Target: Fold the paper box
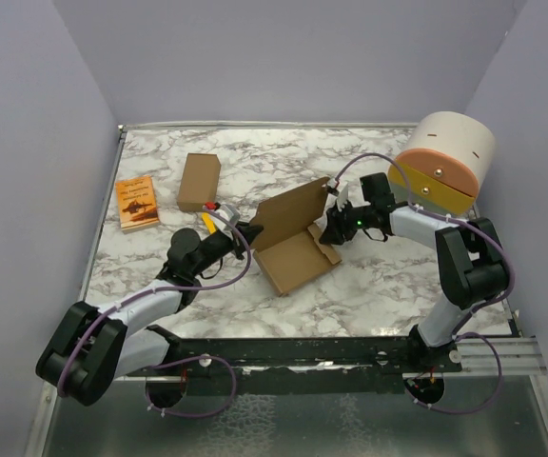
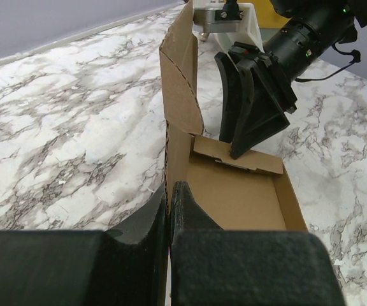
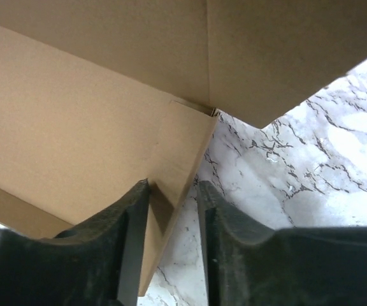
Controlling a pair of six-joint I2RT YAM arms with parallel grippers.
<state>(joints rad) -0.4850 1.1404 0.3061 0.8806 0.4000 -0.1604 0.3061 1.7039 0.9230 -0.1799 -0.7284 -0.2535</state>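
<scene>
You're mid-fold: left gripper pinching the box by its raised lid, right gripper spread astride a flap; next, tuck it inward.

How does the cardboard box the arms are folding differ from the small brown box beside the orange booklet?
The paper box lies open, one panel raised; the small closed box is shut all round. The paper box is wider, the small closed box narrower. The left claw pinches the paper box; nothing touches the small closed box. Both are plain brown cardboard.
</scene>
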